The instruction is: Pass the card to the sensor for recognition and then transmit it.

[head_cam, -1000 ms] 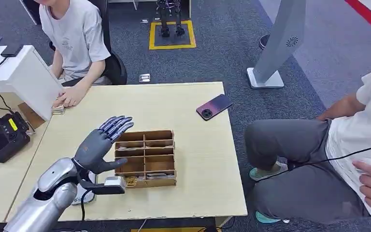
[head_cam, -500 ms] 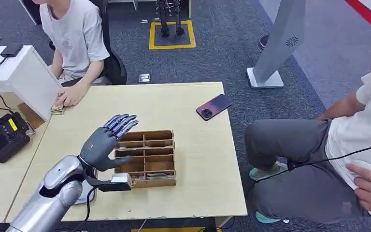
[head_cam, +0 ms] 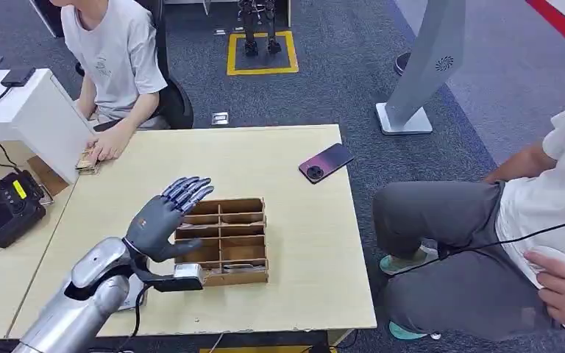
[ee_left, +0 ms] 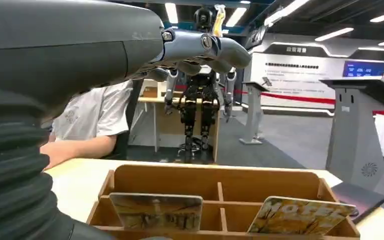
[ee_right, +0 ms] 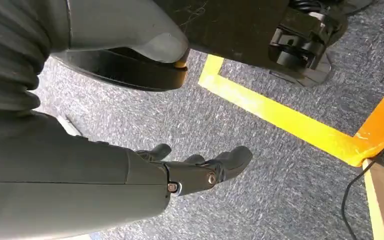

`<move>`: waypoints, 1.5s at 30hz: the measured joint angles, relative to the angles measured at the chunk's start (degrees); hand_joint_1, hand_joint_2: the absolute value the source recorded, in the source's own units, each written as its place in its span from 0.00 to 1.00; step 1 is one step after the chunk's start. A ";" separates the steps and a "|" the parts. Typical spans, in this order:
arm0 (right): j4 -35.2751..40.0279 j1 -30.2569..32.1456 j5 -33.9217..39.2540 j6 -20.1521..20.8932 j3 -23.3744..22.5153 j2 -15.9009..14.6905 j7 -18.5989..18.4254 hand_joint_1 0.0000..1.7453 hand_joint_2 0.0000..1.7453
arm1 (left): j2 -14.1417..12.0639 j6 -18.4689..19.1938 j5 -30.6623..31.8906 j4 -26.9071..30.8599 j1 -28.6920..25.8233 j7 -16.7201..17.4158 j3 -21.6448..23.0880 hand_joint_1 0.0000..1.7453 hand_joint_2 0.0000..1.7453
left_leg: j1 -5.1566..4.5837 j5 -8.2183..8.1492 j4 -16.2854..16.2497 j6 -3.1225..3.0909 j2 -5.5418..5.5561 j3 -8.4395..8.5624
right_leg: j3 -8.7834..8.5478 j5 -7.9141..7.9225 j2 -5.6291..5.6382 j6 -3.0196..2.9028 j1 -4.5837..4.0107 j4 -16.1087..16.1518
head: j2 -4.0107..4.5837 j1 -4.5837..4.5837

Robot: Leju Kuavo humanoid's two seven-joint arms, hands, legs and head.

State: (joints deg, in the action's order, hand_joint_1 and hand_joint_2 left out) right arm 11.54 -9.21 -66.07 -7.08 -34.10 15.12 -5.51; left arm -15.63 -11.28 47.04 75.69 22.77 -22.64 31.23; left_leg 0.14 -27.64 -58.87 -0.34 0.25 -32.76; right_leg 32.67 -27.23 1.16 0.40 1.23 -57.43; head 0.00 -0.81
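Hovering left hand [head_cam: 163, 218] with fingers apart and empty above the wooden divider box [head_cam: 224, 240], 2 cards [ee_left: 156, 211] upright inside (wrist view), right hand [ee_right: 200, 170] loosely spread over floor

Occlusions and cropping. The left hand [head_cam: 163, 218] overlaps the near-left corner of the wooden divided box [head_cam: 224, 239], hiding those compartments; card [ee_left: 156, 212] and card [ee_left: 300, 216] stand in the box with lower edges concealed by its front wall, the left one's print too blurred to read. Seated person [head_cam: 114, 55] and person [head_cam: 530, 220] are cropped by the frame. The right hand [ee_right: 200, 167] has its thumb in view.
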 joint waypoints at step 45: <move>0.00 -0.03 1.29 -0.11 1.31 0.00 0.11 0.00 1.00 | 0.00 -1.01 2.29 -2.42 0.41 2.47 0.87 0.00 1.00 | 0.00 0.00 0.00 0.00 0.00 0.00 | 0.00 0.00 0.00 0.00 0.00 0.00 | 0.00 0.00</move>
State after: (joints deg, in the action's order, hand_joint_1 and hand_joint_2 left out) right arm 11.54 -9.25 -64.79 -7.19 -32.78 15.13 -5.40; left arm -15.63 -12.28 49.33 73.27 23.18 -20.18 32.11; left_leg 0.14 -27.64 -58.87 -0.34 0.25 -32.76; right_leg 32.67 -27.23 1.16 0.40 1.23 -57.43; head 0.00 -0.81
